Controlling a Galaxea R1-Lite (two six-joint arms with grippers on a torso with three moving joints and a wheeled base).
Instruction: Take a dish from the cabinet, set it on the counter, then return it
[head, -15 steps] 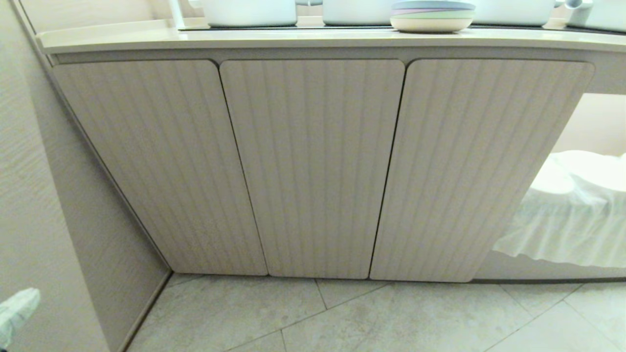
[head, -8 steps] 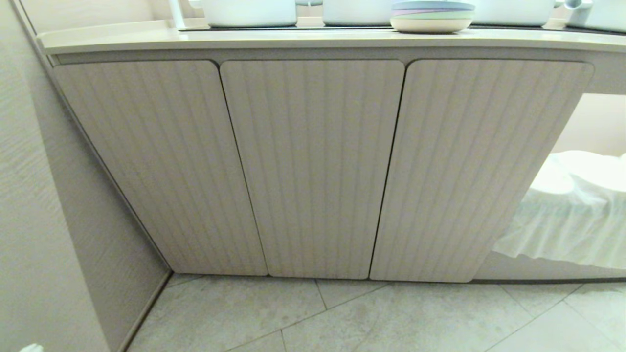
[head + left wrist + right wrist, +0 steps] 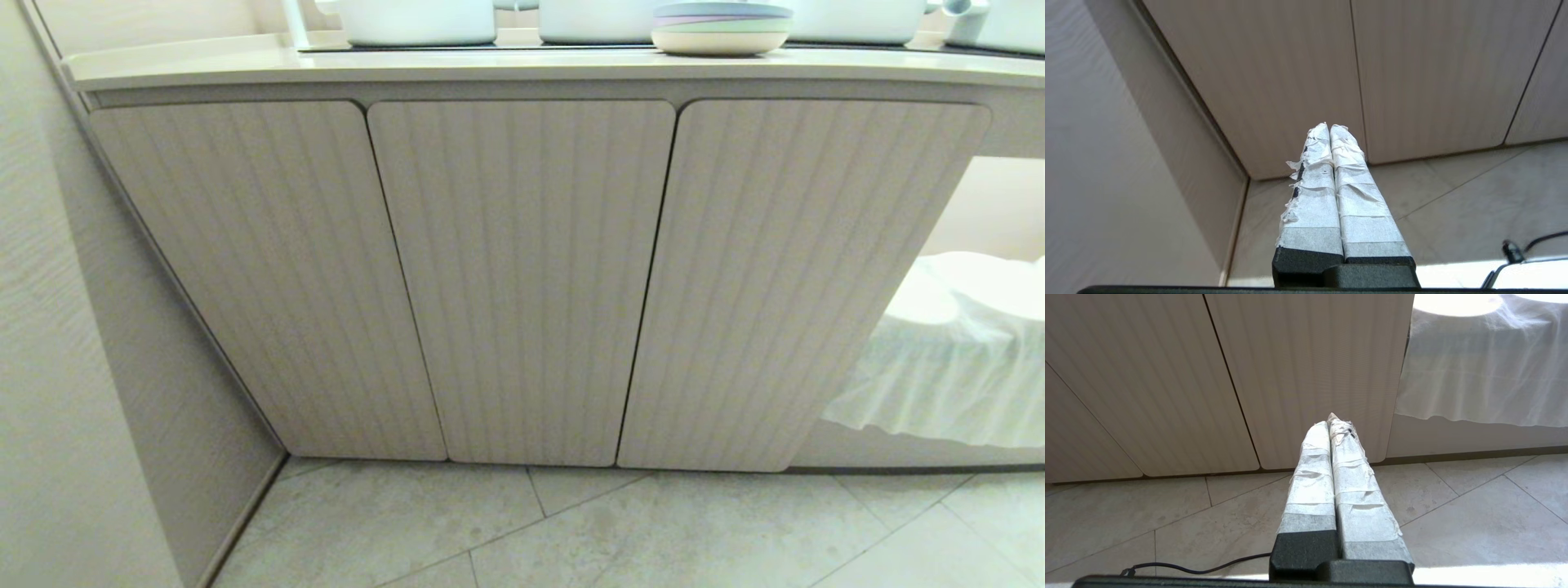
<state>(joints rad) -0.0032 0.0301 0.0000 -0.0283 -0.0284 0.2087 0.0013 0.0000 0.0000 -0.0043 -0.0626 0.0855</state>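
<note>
The cabinet (image 3: 522,278) is seen with all three fluted doors shut flush, so nothing of its shelves is exposed and the dish cannot be seen; whether it lies behind one of the doors cannot be told. On the counter (image 3: 490,65) above, only a pastel stack (image 3: 722,28) with a blue top and white pots (image 3: 416,20) are carried, and no single pink plate is set out there. Neither arm is caught by the head view. The left gripper (image 3: 1329,127) is held low, off the cabinet's left door and near the corner by the wall (image 3: 57,367), its taped fingers (image 3: 1310,196) pressed together on nothing. The right gripper (image 3: 1331,419) is likewise closed and empty, aimed at the right door, beside a white cloth (image 3: 1482,367) and above the floor (image 3: 1453,506). With doors closed and both grippers empty and clear of them, the pose is judged a rest posture.
</note>
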